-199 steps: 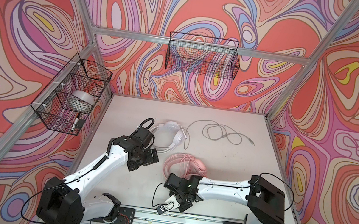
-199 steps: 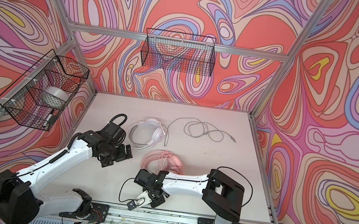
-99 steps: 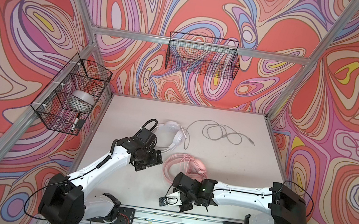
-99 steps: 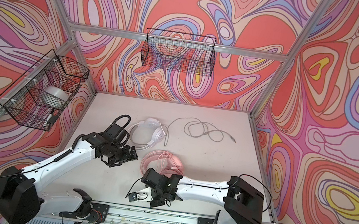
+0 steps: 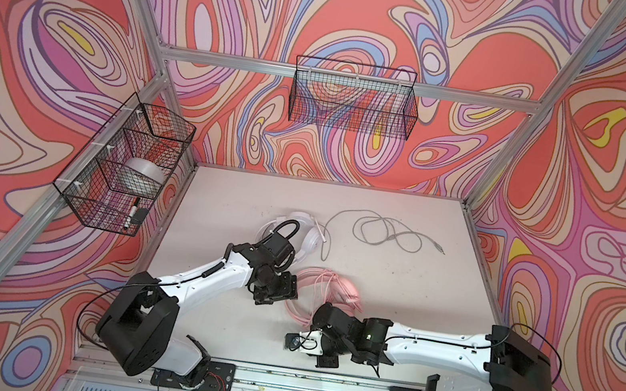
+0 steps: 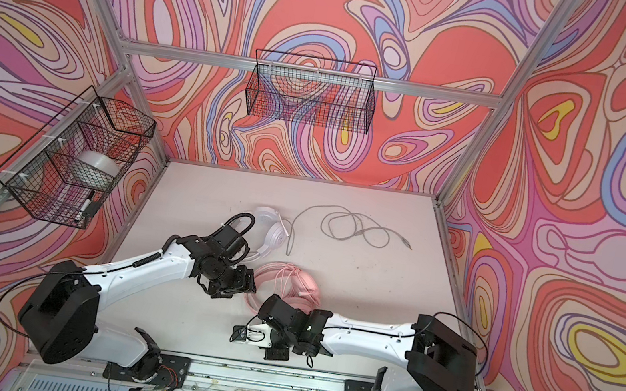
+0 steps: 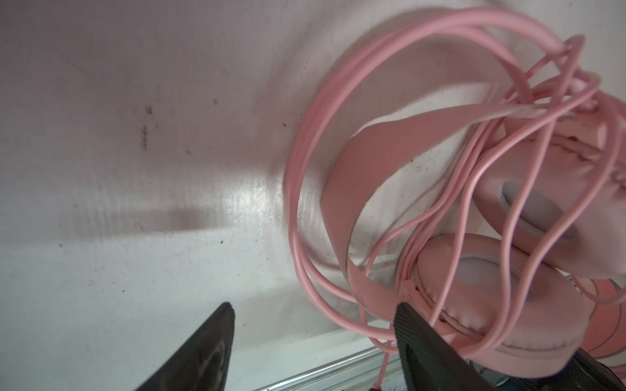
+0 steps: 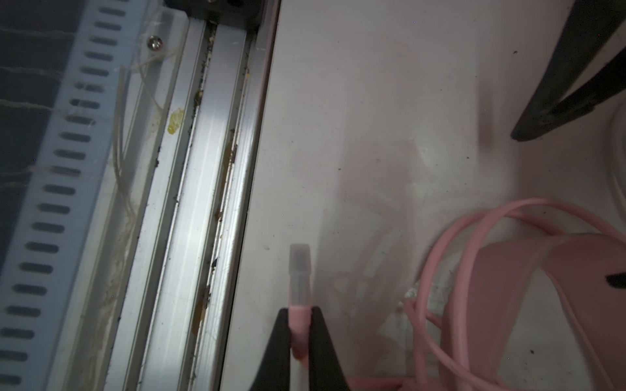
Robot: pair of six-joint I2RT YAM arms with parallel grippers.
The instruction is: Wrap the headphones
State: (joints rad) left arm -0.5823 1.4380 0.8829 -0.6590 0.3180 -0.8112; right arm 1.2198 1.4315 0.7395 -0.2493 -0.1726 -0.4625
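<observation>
At desk (image 5: 394, 284) front-centre, pink headphones (image 5: 341, 288) lie with pink cable (image 7: 305, 169) looped loosely over them. Right pincer (image 8: 299, 309) is clamped on the plug (image 8: 299, 270); left pincer (image 7: 314, 306) gapes empty just beside the headband. Looks like the final tuck: next needs plug threaded under a loop. White headphones (image 5: 307, 233) behind, cord (image 5: 385, 232) unwound.
</observation>
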